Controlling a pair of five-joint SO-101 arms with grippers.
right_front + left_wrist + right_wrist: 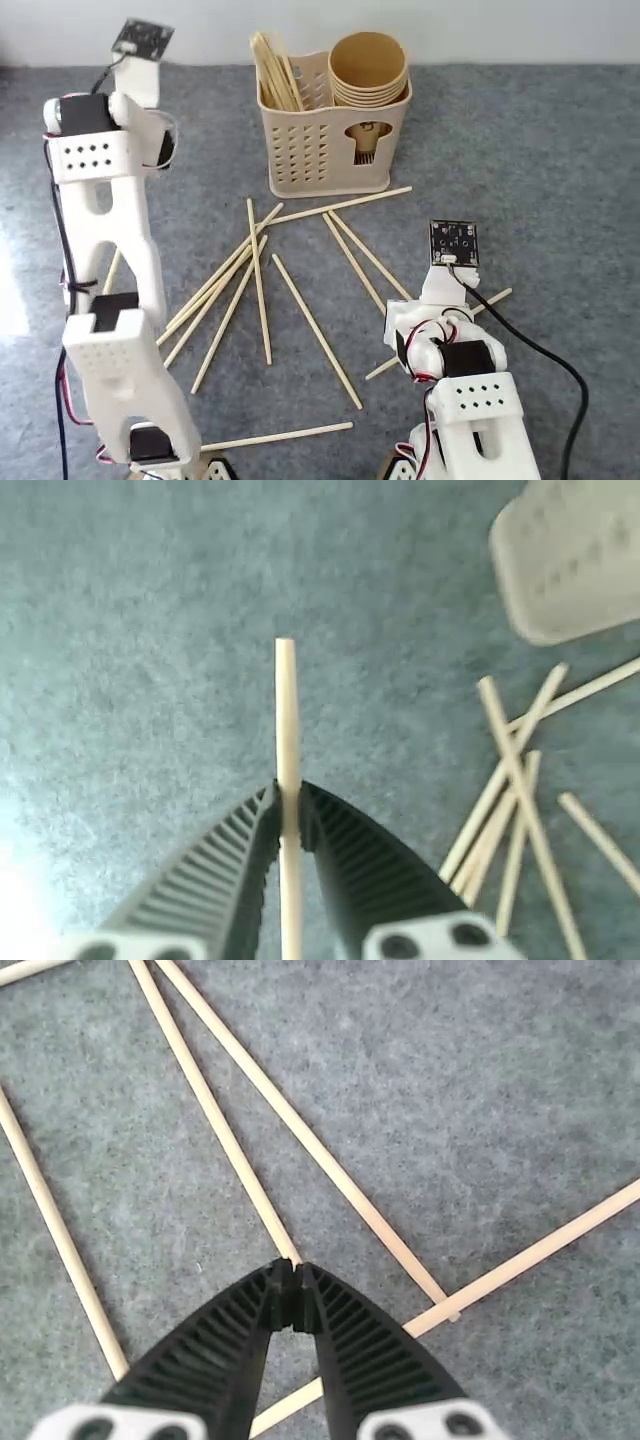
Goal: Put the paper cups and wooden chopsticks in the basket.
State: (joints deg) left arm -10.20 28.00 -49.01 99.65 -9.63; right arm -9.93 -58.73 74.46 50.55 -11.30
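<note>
1. The left gripper has its ribbed black jaws clamped on one pale wooden chopstick. The stick's long axis runs straight out ahead of the jaws, in line with them
2. The beige slotted plastic basket stands at the far middle of the grey felt table. It holds a stack of tan paper cups, and a bundle of wooden chopsticks on the side toward the left arm
3. The left arm's wrist sits well off to the left of the basket, about as far from it as the right arm's. Judgement: the stick must swing across to the bundle side and tip end-down to drop in lengthwise
4. The right gripper is low over the table with its jaws together, the tips right at the end of a loose chopstick. Whether they pinch it, I cannot tell
5. Many scattered wooden chopsticks lie between the arms, on the near side of the basket
</note>
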